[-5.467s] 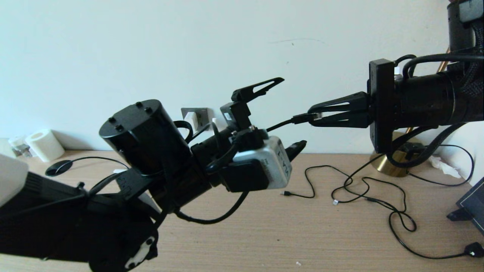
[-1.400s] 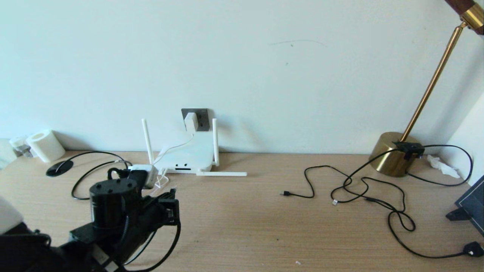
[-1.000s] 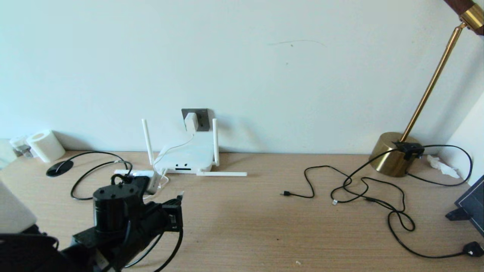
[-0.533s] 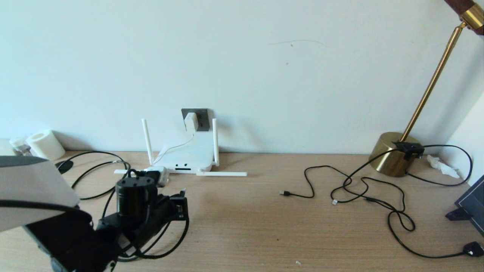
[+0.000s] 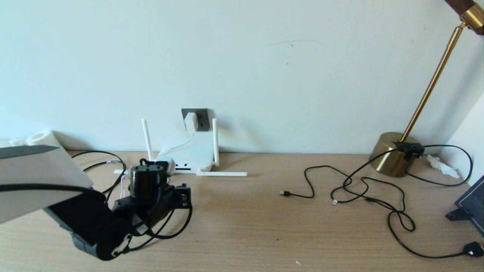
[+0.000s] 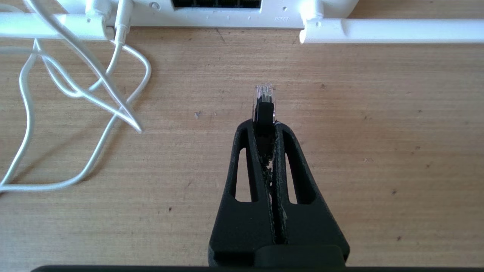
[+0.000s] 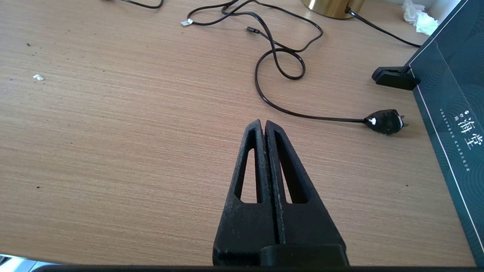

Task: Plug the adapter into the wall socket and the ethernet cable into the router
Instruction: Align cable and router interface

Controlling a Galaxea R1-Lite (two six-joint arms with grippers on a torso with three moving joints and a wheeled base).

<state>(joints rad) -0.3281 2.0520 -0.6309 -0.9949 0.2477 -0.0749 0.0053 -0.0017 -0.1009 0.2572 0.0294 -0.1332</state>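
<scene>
The white router (image 5: 189, 155) lies against the wall with two antennas up and two flat on the table; its port edge (image 6: 216, 3) faces my left gripper. Above it, the white adapter (image 5: 191, 121) sits in the dark grey wall socket (image 5: 201, 118), and its thin white cord (image 6: 113, 98) loops on the table. My left gripper (image 5: 183, 189) (image 6: 264, 126) is shut on the ethernet cable's clear-tipped plug (image 6: 264, 99), which is a short way from the ports and pointing at them. The black cable (image 5: 102, 163) trails behind on the left. My right gripper (image 7: 263, 124) is shut and empty above the table on the right.
A brass lamp base (image 5: 395, 153) stands at the back right. Its thin black cord (image 5: 378, 196) winds across the table to a black plug (image 7: 385, 121). A small USB plug (image 5: 284, 193) lies mid-table, a dark box (image 7: 450, 113) at the right edge and a tissue roll (image 5: 38, 138) at the far left.
My left arm has moved forward and right, bringing the ethernet plug closer to the router. Earlier both arms were raised at the plug; the right arm has since left the head view.
</scene>
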